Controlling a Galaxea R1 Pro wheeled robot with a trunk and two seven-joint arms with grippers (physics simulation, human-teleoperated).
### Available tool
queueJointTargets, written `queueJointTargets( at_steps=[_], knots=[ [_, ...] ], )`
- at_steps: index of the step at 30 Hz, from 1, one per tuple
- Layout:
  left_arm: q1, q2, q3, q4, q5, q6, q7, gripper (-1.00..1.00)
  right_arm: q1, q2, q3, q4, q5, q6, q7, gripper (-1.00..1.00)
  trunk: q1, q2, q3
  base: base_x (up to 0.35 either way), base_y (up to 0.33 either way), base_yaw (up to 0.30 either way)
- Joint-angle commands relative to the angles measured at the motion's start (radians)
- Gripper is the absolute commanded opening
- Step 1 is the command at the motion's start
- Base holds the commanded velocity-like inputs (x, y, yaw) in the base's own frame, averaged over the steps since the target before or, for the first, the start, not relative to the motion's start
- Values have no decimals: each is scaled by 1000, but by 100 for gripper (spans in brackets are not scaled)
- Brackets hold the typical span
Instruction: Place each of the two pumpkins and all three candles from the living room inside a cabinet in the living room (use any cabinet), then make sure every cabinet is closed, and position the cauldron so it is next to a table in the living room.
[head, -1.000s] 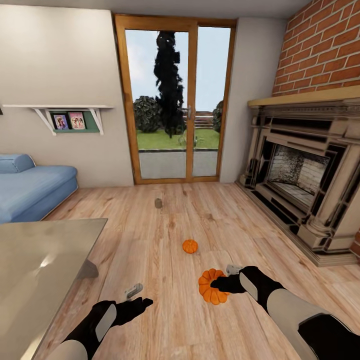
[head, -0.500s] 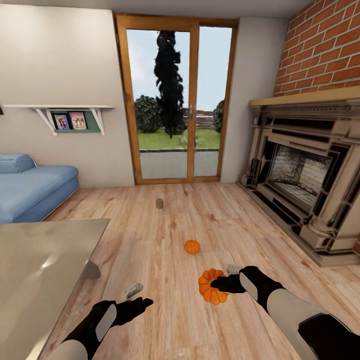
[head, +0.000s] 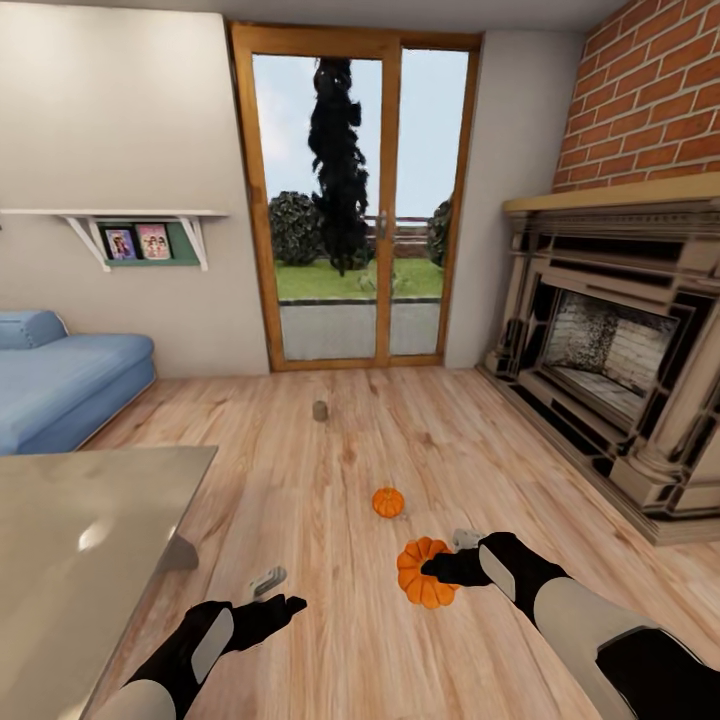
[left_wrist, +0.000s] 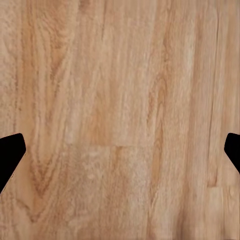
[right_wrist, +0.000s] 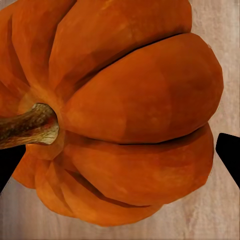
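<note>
My right gripper (head: 432, 570) is shut on a bright orange ribbed pumpkin (head: 422, 574), held just above the wooden floor. The right wrist view shows this pumpkin (right_wrist: 130, 105) close up with its brown stem, a black fingertip (right_wrist: 229, 156) at its side. A second, smaller pumpkin (head: 388, 502) sits on the floor just beyond. Farther off, near the glass door, a stubby tan candle (head: 319, 410) stands on the floor. My left gripper (head: 284, 598) hovers open over bare floorboards with nothing between its fingers (left_wrist: 10, 155). The glossy grey-beige table (head: 70, 540) is at the lower left.
A blue sofa (head: 60, 380) lies at the left under a white wall shelf (head: 120, 215). A stone fireplace (head: 610, 350) with a brick chimney lines the right wall. The wood-framed glass door (head: 350, 200) is at the back.
The whole picture has shifted slightly, so the camera has moved. Both arms hold the same pose and the pumpkin stays in the right gripper.
</note>
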Motion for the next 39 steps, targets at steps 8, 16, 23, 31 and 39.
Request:
queueJointTargets(
  at_steps=[8, 16, 23, 31, 39],
  knots=[
    [0, -1, 8, -1, 3, 6, -2, 100, -1, -1, 3, -2, -1, 3, 2, -100, 0, 0, -1, 237, 20, 0],
    [0, -1, 8, -1, 3, 6, -2, 100, -1, -1, 3, -2, -1, 3, 3, -100, 0, 0, -1, 36, 1, 0],
    [0, -1, 7, -1, 3, 6, -1, 100, -1, -1, 3, -2, -1, 3, 3, -100, 0, 0, -1, 201, 0, 0],
    [0, -1, 8, -1, 3, 6, -1, 100, -1, -1, 2, -2, -1, 3, 3, -100, 0, 0, -1, 331, 0, 0],
    [0, -1, 8, -1, 3, 6, -1, 100, -1, -2, 0, -2, -1, 3, 6, -100, 0, 0, -1, 334, 0, 0]
  ],
)
